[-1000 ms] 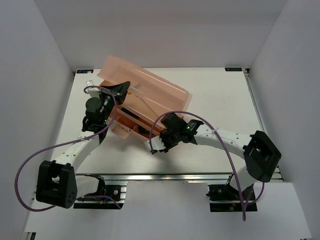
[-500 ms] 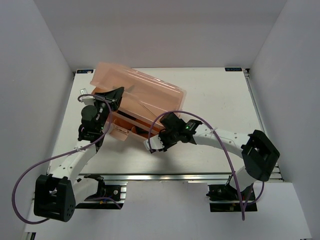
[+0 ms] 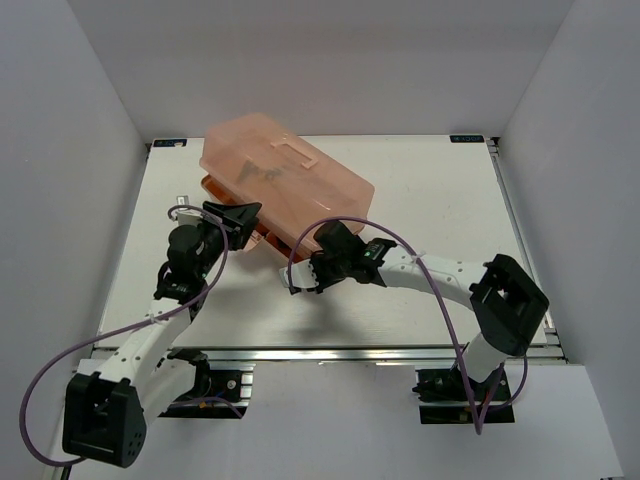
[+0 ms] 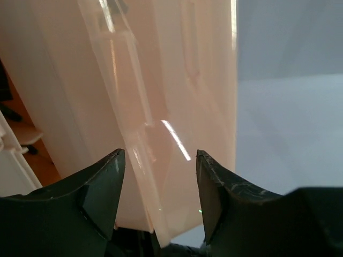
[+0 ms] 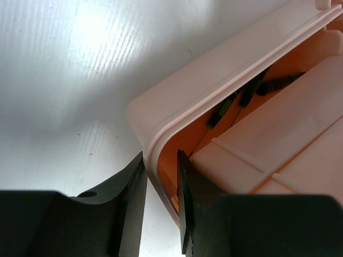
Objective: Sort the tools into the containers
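left gripper (image 3: 238, 213) stands with its fingers (image 4: 102, 182) spread wide. the translucent pink lid (image 4: 161, 80) of the toolbox (image 3: 285, 180) runs up between them with a gap on each side, so nothing is held. from above, this gripper sits at the toolbox's near-left corner. the lid lies tilted over the base with its moulded handle (image 3: 287, 150) facing up; whether it is fully shut i cannot tell. the toolbox sits skewed on the white table (image 3: 430, 190), towards the far left.

further right, the right gripper (image 3: 298, 283) is at the near edge of the base. its wrist view shows the jaws drawn narrow on the rounded corner of the rim (image 5: 161, 144) – one finger outside the wall, one inside, both against it. inside the base, past that rim, lie tools (image 5: 222, 112) with dark handles – one marked green – beside a pale inner tray (image 5: 268, 155). how many tools there are i cannot tell.
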Controlling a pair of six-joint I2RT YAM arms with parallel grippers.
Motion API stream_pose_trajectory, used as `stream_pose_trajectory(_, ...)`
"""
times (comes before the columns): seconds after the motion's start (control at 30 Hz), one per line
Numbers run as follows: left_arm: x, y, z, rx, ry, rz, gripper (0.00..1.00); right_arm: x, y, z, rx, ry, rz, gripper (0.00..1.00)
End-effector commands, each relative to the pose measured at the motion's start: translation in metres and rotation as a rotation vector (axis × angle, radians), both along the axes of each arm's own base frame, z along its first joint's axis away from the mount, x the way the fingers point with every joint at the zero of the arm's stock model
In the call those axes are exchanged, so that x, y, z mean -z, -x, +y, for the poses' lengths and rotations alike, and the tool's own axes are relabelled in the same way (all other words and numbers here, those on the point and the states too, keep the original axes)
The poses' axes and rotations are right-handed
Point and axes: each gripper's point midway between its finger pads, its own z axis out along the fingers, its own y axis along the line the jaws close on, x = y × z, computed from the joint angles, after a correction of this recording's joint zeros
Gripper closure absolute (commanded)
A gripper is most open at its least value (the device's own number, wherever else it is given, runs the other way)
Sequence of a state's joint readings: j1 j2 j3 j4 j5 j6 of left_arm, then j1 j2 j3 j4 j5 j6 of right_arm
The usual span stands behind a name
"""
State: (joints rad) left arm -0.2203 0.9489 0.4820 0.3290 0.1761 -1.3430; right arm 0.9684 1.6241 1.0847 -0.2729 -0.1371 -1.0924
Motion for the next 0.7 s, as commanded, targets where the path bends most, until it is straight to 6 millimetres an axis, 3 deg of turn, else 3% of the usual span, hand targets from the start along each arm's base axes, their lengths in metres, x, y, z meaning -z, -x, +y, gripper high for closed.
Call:
stream_pose_trajectory(0.0,-0.018,0.013,-0.002,0.025,-0.005,-0.058,0.34,0.021,-0.026,-0.040,0.204,0.102,-0.004,0.75)
stream_pose_trajectory(0.13,-0.020,0.020,0.005,-0.004,-0.025,-0.056,0.32,0.016,-0.014,-0.041,0.166,0.092,0.033,0.63)
stream_pose_trajectory(0.23,-0.002,0.025,0.015,-0.049,-0.079,0.026,0.34,0.003,-0.005,-0.039,0.137,0.056,0.054,0.49)
stream_pose_trajectory(0.3,0.000,0.029,0.022,-0.074,-0.109,0.036,0.35,-0.009,0.002,-0.037,0.115,0.026,0.073,0.42)
stream_pose_trajectory(0.33,0.010,0.032,0.026,-0.092,-0.125,0.075,0.36,-0.012,0.005,-0.037,0.109,0.019,0.076,0.41)
stream_pose_trajectory(0.53,0.023,0.041,0.033,-0.113,-0.145,0.112,0.36,-0.047,0.013,-0.030,0.083,-0.073,0.080,0.40)
stream_pose_trajectory(0.67,0.033,0.042,0.033,-0.111,-0.155,0.141,0.36,-0.061,0.044,-0.026,-0.064,-0.121,0.147,0.42)
